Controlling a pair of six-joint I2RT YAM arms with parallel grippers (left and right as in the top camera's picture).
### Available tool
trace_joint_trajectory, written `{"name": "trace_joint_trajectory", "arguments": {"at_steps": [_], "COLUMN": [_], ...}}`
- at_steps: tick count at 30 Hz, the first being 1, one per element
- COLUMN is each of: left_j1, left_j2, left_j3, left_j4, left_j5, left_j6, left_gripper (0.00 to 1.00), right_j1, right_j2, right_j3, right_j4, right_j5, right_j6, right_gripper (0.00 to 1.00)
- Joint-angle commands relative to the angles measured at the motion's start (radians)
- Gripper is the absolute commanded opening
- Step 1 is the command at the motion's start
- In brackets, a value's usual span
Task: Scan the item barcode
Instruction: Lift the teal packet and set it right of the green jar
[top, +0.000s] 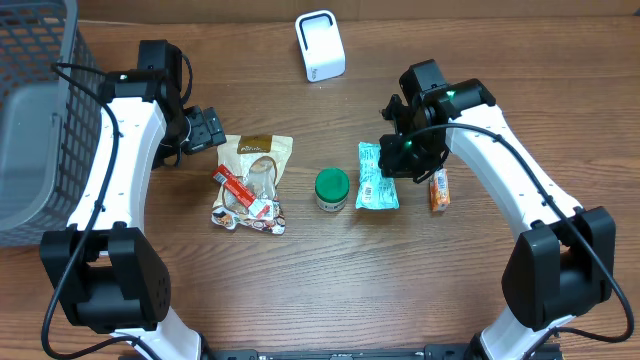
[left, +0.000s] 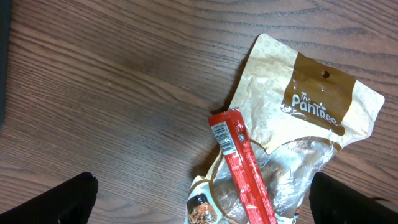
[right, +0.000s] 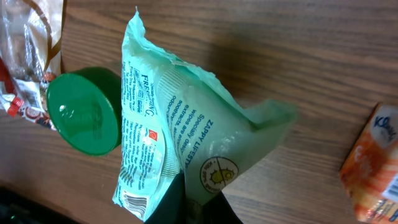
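My right gripper (top: 402, 158) is shut on one end of a pale green wipes packet (top: 377, 178), beside the green-lidded jar. In the right wrist view the packet (right: 180, 124) crumples up from the closed gripper (right: 193, 210), and a barcode (right: 134, 202) shows on its lower left corner. The white scanner (top: 320, 46) stands at the back centre, well away from the packet. My left gripper (top: 207, 128) hangs open over the table by a beige snack pouch (left: 292, 106) with a red stick pack (left: 239, 162) lying on it; nothing is between its fingers (left: 68, 199).
A green-lidded jar (top: 331, 188) sits just left of the packet. An orange packet (top: 439, 190) lies to its right, under my right arm. A grey mesh basket (top: 35, 110) fills the far left edge.
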Motion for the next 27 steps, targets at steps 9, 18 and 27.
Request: {"name": "trace_joint_trajectory", "arguments": {"at_steps": [9, 18, 27], "left_j1": [0.0, 0.0, 0.0], "left_j2": [-0.006, -0.006, -0.006], "left_j3": [0.016, 0.016, 0.016], "left_j4": [0.002, 0.002, 0.002], "left_j5": [-0.005, -0.005, -0.005], "left_j6": [0.015, 0.015, 0.015], "left_gripper": [0.99, 1.0, 0.99], "right_j1": [-0.003, -0.003, -0.003], "right_j2": [-0.037, -0.037, -0.037], "right_j3": [-0.174, -0.235, -0.256], "right_j4": [0.177, 0.263, 0.293], "right_j5": [0.107, 0.208, 0.193], "right_j6": [-0.007, -0.007, 0.04], "right_gripper": [0.07, 0.2, 0.39]}}
